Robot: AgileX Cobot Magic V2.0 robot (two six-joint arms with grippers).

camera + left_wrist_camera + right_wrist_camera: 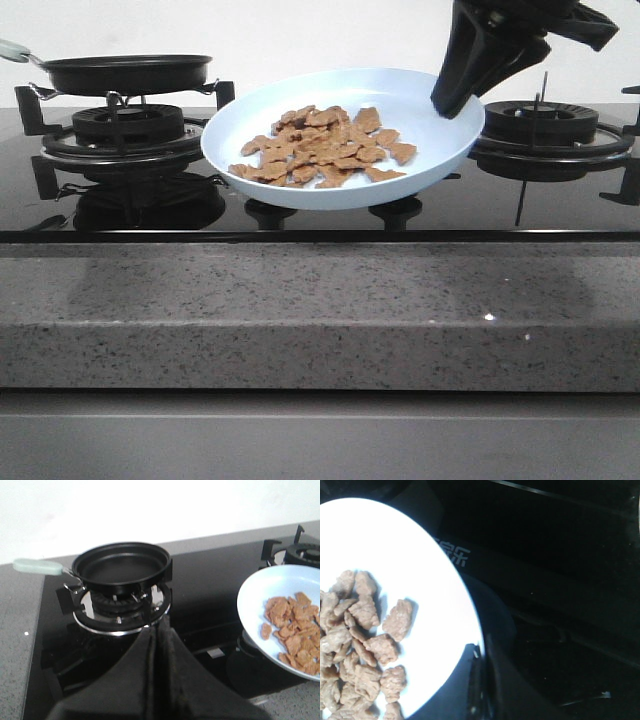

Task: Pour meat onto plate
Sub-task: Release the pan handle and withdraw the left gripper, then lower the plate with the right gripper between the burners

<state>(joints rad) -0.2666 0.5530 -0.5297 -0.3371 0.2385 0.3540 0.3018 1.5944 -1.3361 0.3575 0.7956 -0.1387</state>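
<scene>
Light-brown meat pieces (325,148) already fill my pale-blue round plate (420,100). Right gripper (455,100) clamps its two-o'clock rim; left gripper (156,645) is closed, empty. Next, I set it down.

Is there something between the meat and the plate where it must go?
No. The meat already lies on the plate, which the right end effector grips at its rim. The frying pan is empty.

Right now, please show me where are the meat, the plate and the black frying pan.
meat (325,146), front view, middle of the pile.
plate (420,95), front view, bare inner surface near the far rim.
black frying pan (120,570), left wrist view, empty inside bottom.
</scene>
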